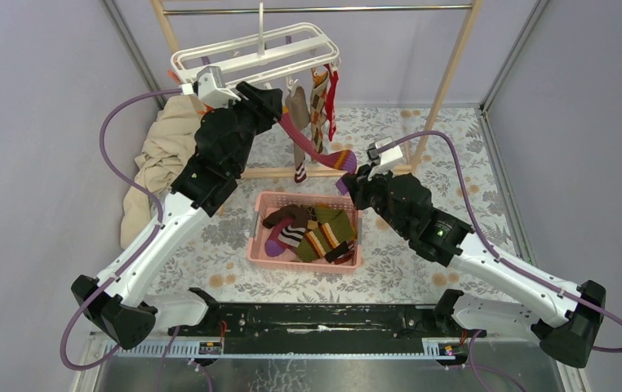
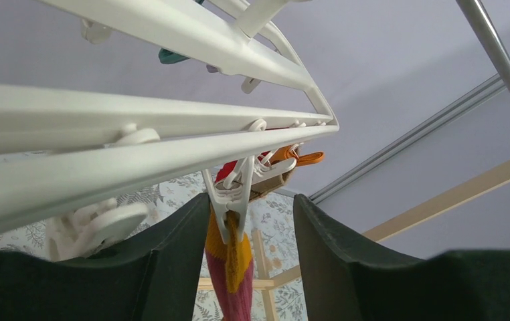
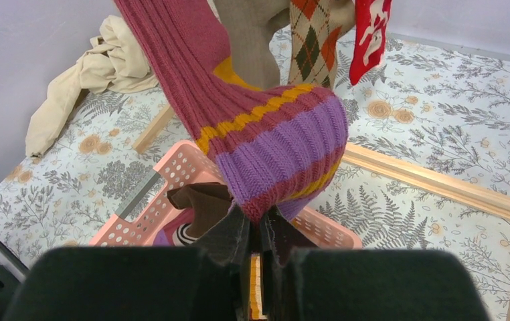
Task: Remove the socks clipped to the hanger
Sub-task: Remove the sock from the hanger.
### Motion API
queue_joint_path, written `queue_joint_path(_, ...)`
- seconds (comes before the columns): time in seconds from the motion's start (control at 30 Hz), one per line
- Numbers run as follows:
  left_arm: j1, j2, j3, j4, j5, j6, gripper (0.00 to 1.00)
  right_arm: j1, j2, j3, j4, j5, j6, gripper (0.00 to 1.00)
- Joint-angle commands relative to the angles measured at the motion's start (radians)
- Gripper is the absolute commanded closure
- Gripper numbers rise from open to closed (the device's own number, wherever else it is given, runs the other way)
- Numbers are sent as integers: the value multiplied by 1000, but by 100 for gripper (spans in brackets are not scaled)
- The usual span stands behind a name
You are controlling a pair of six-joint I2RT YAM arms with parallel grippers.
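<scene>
Floral tabletop (image 1: 471, 163), pink basket (image 1: 256, 237) centre; right gripper (image 3: 260, 231) clamped on maroon sock (image 3: 272, 140) toe; left gripper (image 2: 249, 208) jaws apart flanking clip (image 2: 229, 197) at hanger (image 2: 138, 114) edge.

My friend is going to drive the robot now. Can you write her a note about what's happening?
Left gripper: jaws open, one on either side of the clip that holds the striped pink sock on the hanger.
Right gripper: jaws shut on that sock's purple toe.
Done: several socks lie in the pink basket.
Left: free this sock, then the beige sock, the diamond-pattern sock and the red sock clipped beside it.
</scene>
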Motion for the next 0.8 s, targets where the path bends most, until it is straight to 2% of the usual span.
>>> queue_joint_path(0.0, 7, 0, -7, 77, -41, -2, 45, 7, 1, -6, 63, -14, -2, 99)
queue_joint_path(0.3, 7, -8, -32, 108, -69, -2, 47, 7, 7, -19, 68, -26, 4, 99)
queue_joint_path(0.47, 7, -3, -43, 121, -78, -5, 55, 7, 3, -28, 68, -26, 5, 99)
queue_joint_path(0.7, 7, -2, -39, 117, -91, 8, 58, 7, 6, -37, 70, -35, 10, 99)
queue_joint_path(0.77, 7, -2, -37, 121, -97, 9, 62, 7, 7, -39, 74, -39, 14, 99)
